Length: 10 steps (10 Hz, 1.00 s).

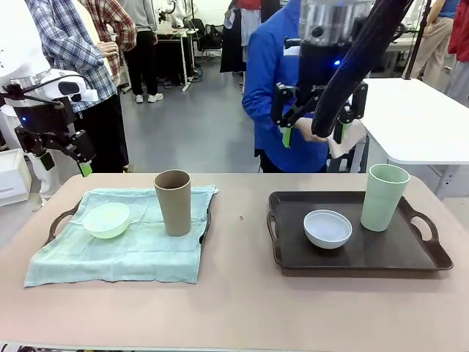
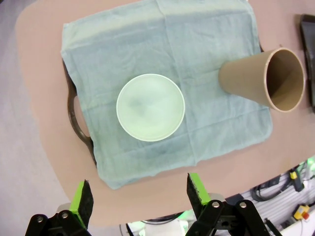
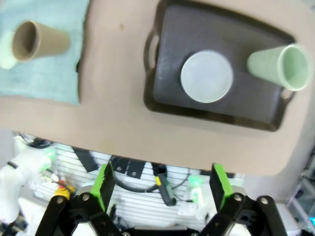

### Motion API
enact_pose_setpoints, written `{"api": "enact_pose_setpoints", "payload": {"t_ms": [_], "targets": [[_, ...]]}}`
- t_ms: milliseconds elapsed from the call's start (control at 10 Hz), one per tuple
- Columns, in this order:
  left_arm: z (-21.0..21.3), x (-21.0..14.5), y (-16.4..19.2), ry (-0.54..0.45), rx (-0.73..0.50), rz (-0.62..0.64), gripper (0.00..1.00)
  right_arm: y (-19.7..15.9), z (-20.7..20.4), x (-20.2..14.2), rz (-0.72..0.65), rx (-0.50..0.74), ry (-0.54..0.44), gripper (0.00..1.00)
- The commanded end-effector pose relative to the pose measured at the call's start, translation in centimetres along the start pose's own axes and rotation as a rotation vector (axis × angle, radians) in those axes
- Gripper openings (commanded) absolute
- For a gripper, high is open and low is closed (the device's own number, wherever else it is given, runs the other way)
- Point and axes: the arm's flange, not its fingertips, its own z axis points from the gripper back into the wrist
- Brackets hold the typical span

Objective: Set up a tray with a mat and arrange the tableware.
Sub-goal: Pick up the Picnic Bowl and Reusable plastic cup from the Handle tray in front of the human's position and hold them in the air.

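A teal mat (image 1: 124,249) covers the left tray, whose handle (image 1: 62,218) sticks out from under it. On the mat stand a mint green bowl (image 1: 107,219) and a brown cup (image 1: 174,202). The bare dark tray (image 1: 366,258) on the right holds a white bowl (image 1: 327,228) and a pale green cup (image 1: 383,196). My left gripper (image 1: 66,165) hangs open above the left tray's near side, high over the mint bowl (image 2: 150,107) and the mat (image 2: 197,49). My right gripper (image 1: 314,136) is open, high above the dark tray (image 3: 167,59) with its white bowl (image 3: 206,76) and green cup (image 3: 280,66).
A person in a blue top (image 1: 264,81) stands at the far side behind my right gripper, holding something pale. A white table (image 1: 418,117) stands at the back right. A white box (image 1: 13,176) sits off the left edge. Bare tabletop (image 1: 242,220) separates the two trays.
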Motion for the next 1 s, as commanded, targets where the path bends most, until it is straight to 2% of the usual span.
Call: {"api": "enact_pose_setpoints", "payload": {"t_ms": [0,200,400,700,900], "targets": [[1.0,-0.7,1.5,0.017,-0.162,-0.039,1.00,-6.4,0.1,-3.9,-0.063,0.158,-0.008,1.00],[1.3,-0.8,1.8,0.025,-0.293,-0.061,1.00,-12.6,-0.5,-6.0,-0.128,0.287,-0.017,1.00],[1.4,-1.4,1.6,0.009,-0.400,-0.074,1.00,-18.1,-3.7,-6.8,-0.204,0.346,-0.012,1.00],[1.2,-1.6,2.4,0.041,-0.599,-0.074,1.00,-26.5,-5.7,-8.5,-0.234,0.567,-0.107,1.00],[0.5,-1.7,3.7,0.034,-0.721,0.011,1.00,-30.9,-5.6,-10.0,-0.249,0.746,-0.194,1.00]]}}
